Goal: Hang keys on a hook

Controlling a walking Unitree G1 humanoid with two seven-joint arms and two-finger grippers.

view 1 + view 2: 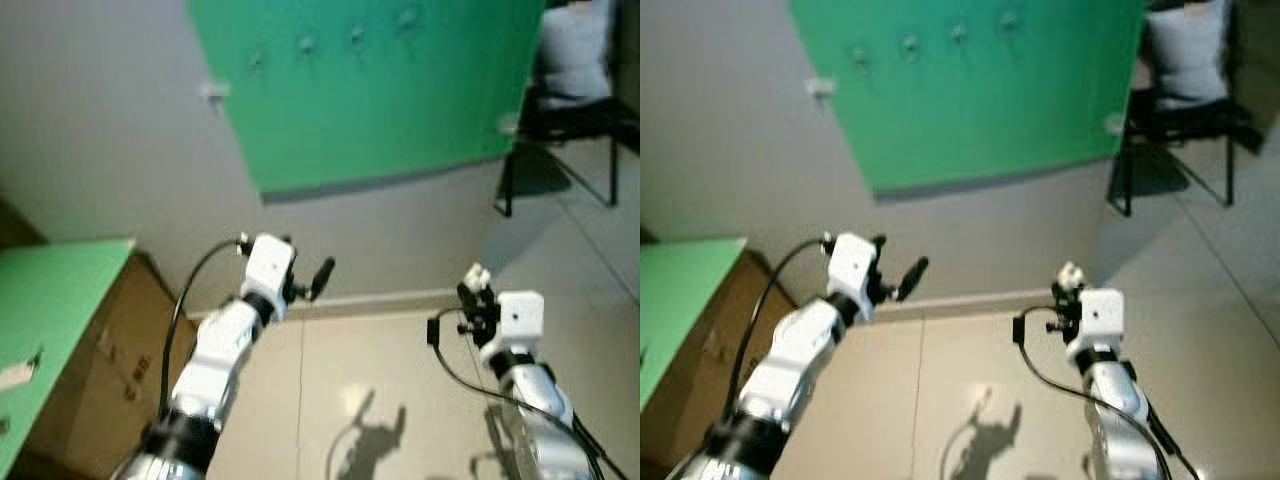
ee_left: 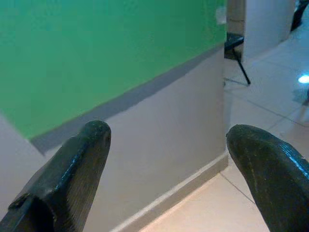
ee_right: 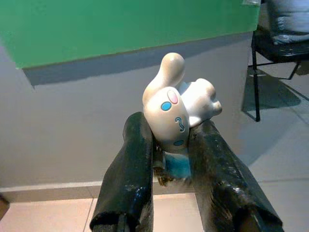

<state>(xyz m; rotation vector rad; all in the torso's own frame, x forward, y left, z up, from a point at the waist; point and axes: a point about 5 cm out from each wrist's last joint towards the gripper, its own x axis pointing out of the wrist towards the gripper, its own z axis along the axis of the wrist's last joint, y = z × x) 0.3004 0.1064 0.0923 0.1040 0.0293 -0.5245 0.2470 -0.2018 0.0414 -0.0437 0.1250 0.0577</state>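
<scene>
Right gripper (image 3: 169, 159): raised in front of the robot, its two black fingers clamped on a white cartoon-animal charm (image 3: 176, 108) with blue eyes; a blue part and a dark bit of metal sit low between the fingers, probably the ring of the keys, though no key can be made out plainly. The charm is gripped by its head with the body and one long ear standing clear above the fingertips, likely so that it stays steady on the way to the wall. Left gripper (image 2: 164, 140): held up towards the wall, fingers well apart, nothing between them; it seems to be kept ready rather than working. Green panel (image 1: 370, 90): fixed to the grey wall, high and well apart from both grippers, with a row of small hooks (image 1: 306, 44) near its top; all look bare, though blur hides detail. Cardboard box (image 1: 115, 360): on the floor at the robot's left under a green tabletop (image 1: 50, 300); contents hidden. Black chair (image 1: 575, 110): far right, holding a grey cushion (image 1: 575, 50).
</scene>
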